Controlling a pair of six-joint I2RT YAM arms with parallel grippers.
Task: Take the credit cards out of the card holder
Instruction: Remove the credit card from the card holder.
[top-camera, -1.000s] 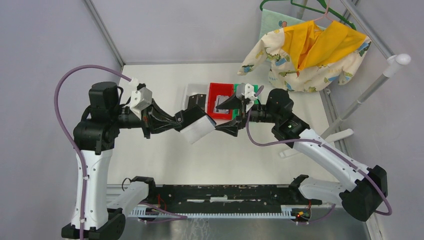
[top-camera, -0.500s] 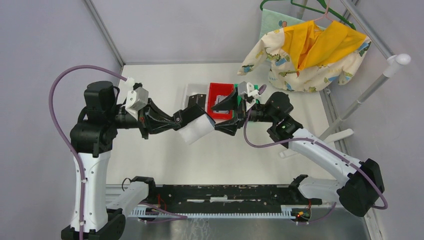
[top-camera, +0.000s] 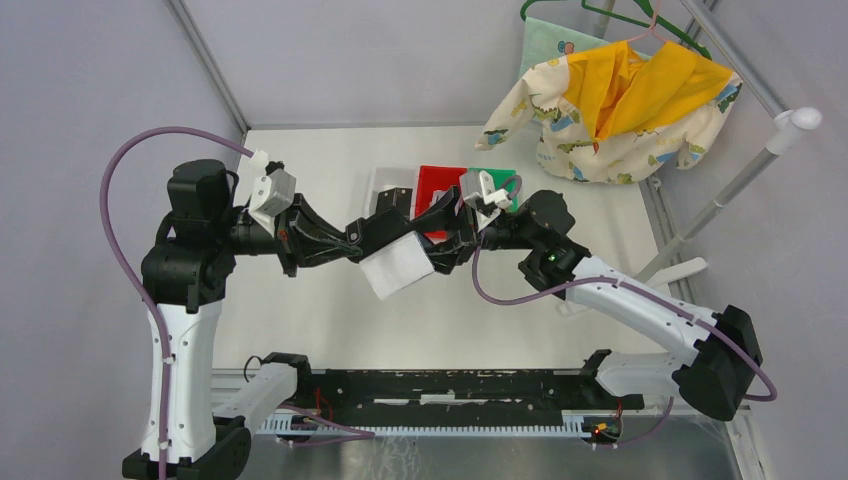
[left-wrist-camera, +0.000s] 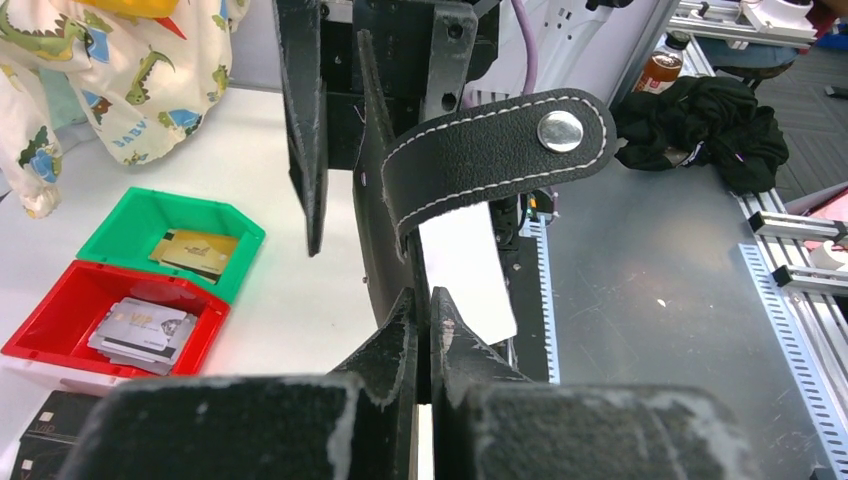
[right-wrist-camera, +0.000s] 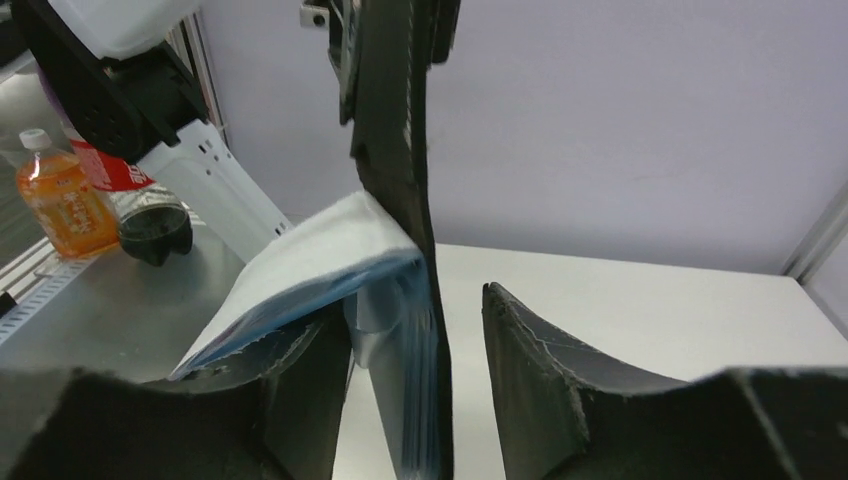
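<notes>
Left gripper (left-wrist-camera: 428, 300) clamps the floppy holder (left-wrist-camera: 480, 155); right gripper (right-wrist-camera: 405, 320) straddles it, jaws apart, perhaps touching. Cards (left-wrist-camera: 140, 335) look stiff, slick: pinch an edge.

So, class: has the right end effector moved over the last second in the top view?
Yes. The right end effector slid left across the red bin, toward the card holder.

White bin (top-camera: 378, 181), red bin (top-camera: 432, 182), green bin (left-wrist-camera: 120, 215) in a row near the table's (top-camera: 320, 300) far edge; a dinosaur-print garment (top-camera: 560, 115) hangs at its far-right corner
</notes>
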